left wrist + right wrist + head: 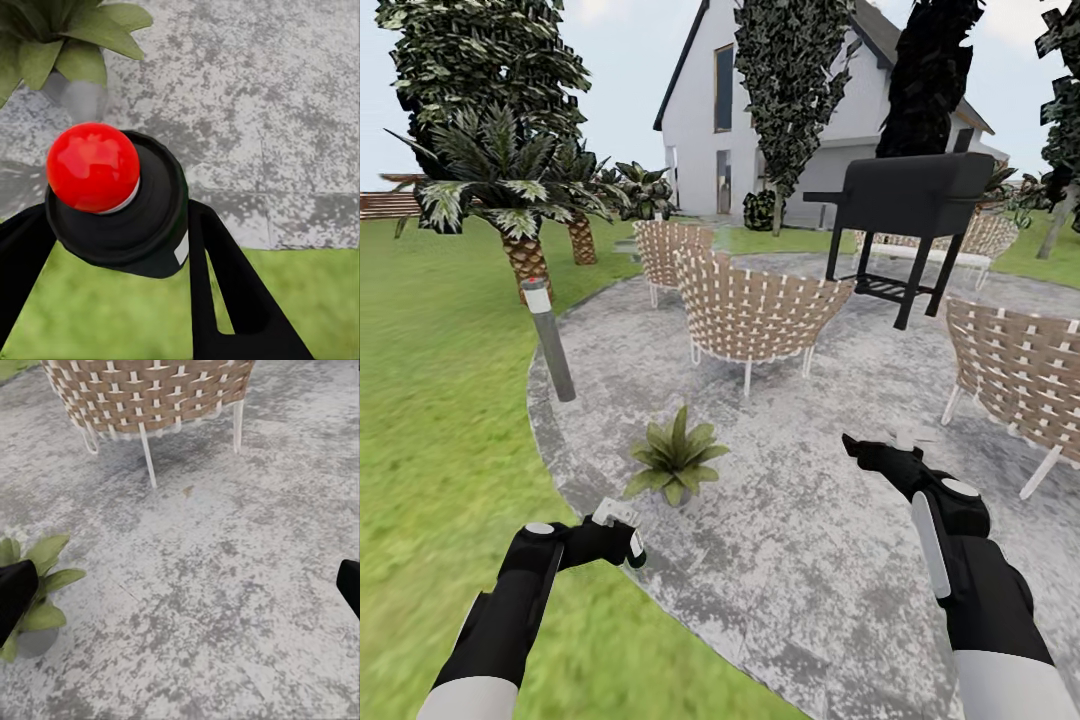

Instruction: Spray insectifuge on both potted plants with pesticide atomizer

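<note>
My left gripper (618,535) is shut on the pesticide atomizer (632,548), a dark bottle with a small white label. In the left wrist view the atomizer (142,225) shows a round red top between the two black fingers (225,285). One potted plant (675,456), a low rosette of broad green leaves, stands on the patio just beyond the bottle and slightly to its right. The same plant (67,37) has a small grey base. My right gripper (857,447) hangs open over the paving, right of the plant (41,585), with nothing between its fingers (15,600).
The grey mottled patio (810,570) meets the lawn (430,420) right under my left arm. A grey bollard lamp (550,345) stands at the patio edge. Wicker chairs (755,310) (1020,375), a black grill (910,200), a palm (510,190) and a white house lie beyond.
</note>
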